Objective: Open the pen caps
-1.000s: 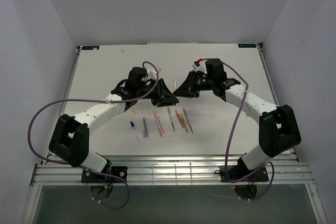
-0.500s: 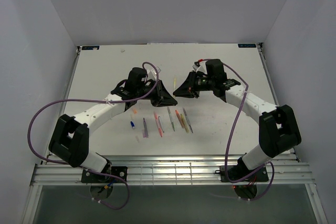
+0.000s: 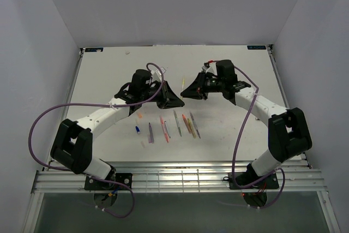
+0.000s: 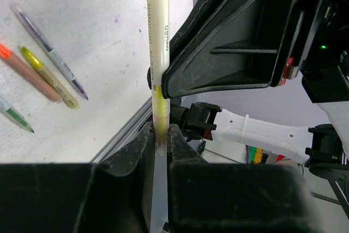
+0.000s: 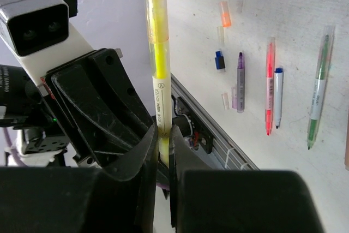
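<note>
Cap (image 5: 155, 9) of pen (image 5: 158, 102): clear sleeve over yellow tip, pen's lower end in left wrist view, left hand gripping it there. Left hand (image 4: 160, 136) pinches the capped end, right hand (image 5: 162, 137) the pen's body. Likely light, stiff, slick, friction-fit; hold cap mid-length, pull straight.

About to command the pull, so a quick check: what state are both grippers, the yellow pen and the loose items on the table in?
yellow pen: held in the air, clear cap still on the end in the left gripper.
left gripper: shut on the yellow pen.
right gripper: shut on the yellow pen.
blue cap: off, lying loose.
green pen: uncapped, lying flat.
</note>
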`<state>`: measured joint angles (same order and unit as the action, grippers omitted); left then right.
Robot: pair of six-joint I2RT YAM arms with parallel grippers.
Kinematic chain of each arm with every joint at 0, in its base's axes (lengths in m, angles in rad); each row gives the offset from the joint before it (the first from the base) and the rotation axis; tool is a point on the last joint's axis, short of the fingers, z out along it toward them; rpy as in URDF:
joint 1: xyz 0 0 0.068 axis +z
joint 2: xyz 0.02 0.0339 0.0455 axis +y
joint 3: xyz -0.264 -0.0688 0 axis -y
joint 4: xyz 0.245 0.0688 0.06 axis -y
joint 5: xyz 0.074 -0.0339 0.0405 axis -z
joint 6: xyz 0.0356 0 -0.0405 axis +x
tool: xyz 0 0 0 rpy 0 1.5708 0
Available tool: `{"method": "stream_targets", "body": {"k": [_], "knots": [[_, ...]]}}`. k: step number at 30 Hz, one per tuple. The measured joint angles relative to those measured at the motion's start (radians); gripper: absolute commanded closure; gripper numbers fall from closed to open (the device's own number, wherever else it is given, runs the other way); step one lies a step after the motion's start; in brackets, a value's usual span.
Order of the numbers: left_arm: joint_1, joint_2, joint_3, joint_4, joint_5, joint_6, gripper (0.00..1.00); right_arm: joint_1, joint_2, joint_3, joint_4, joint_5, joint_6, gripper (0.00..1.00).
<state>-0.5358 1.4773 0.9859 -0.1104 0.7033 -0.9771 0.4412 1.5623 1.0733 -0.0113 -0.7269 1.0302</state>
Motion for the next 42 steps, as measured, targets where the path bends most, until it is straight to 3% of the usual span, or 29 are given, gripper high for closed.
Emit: {"method": "stream_targets", "body": {"k": [9,19,27,35,42], "knots": [[0.000,-0.011,-0.031,0.113,-0.054,0.014,1.00,-0.075,0.090,0.020,0.117,-0.122,0.134,0.92],[-0.069,-0.123,-0.135,-0.073,0.033,0.068,1.00,-0.195,0.238,0.328,0.156,0.048,0.134,0.92],[-0.024,-0.099,-0.021,-0.335,-0.129,0.171,1.00,-0.176,0.220,0.379,-0.209,0.085,-0.218,0.92],[0.126,-0.020,0.090,-0.492,-0.319,0.250,1.00,-0.175,0.034,0.130,-0.579,0.234,-0.593,0.92],[0.229,0.091,0.104,-0.573,-0.450,0.315,1.00,-0.164,0.003,-0.020,-0.667,0.272,-0.735,0.92]]}}
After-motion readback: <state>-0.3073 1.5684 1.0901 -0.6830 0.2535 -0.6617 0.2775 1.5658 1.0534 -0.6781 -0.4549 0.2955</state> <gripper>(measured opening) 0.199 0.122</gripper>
